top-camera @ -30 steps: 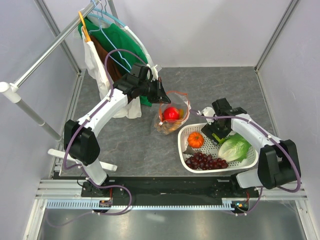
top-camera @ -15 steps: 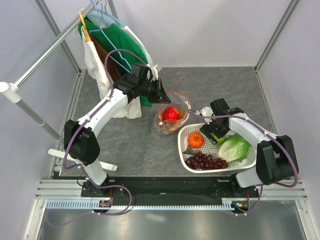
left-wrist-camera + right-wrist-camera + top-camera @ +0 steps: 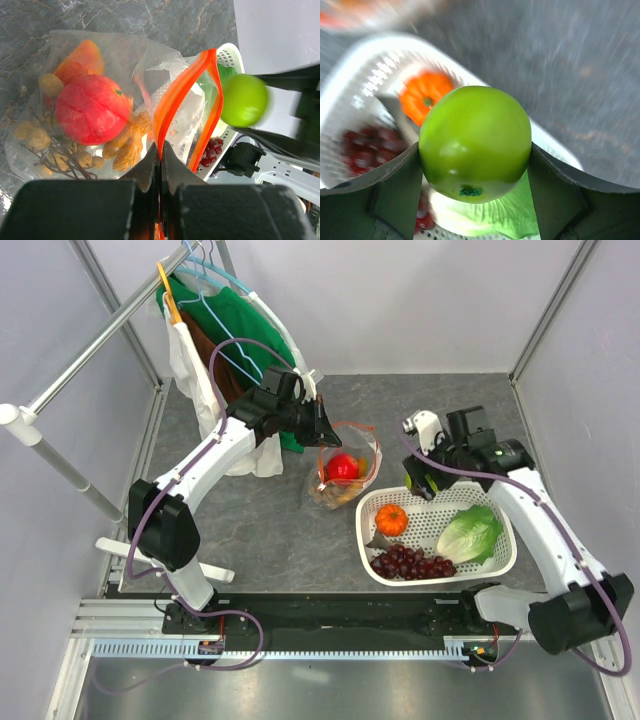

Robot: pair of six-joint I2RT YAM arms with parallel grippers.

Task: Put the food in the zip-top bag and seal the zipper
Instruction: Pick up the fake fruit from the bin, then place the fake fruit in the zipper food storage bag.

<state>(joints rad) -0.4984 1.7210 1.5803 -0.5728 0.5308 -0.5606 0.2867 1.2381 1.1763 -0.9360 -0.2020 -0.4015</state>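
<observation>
The clear zip-top bag (image 3: 345, 480) lies mid-table, its orange-red zipper (image 3: 181, 95) standing apart at the mouth. My left gripper (image 3: 161, 147) is shut on one side of the zipper strip, seen from above (image 3: 325, 430) at the bag's far left edge. Inside the bag are a red apple (image 3: 92, 107), a mango (image 3: 82, 57) and brown nuts (image 3: 30, 135). My right gripper (image 3: 475, 150) is shut on the green apple (image 3: 475, 142) and hangs above the basket's far rim (image 3: 428, 480), right of the bag. The green apple (image 3: 243, 100) shows blurred beside the bag's mouth.
The white lattice basket (image 3: 440, 582) at front right holds an orange piece (image 3: 391, 519), purple grapes (image 3: 410, 562), lettuce (image 3: 468, 533) and a grey fish (image 3: 377, 540). A clothes rail with hangers and garments (image 3: 215, 330) stands at back left. Enclosure walls ring the table.
My right gripper closed on the green apple in the basket and lifted it up and toward the back. The left arm and the bag have not moved.
</observation>
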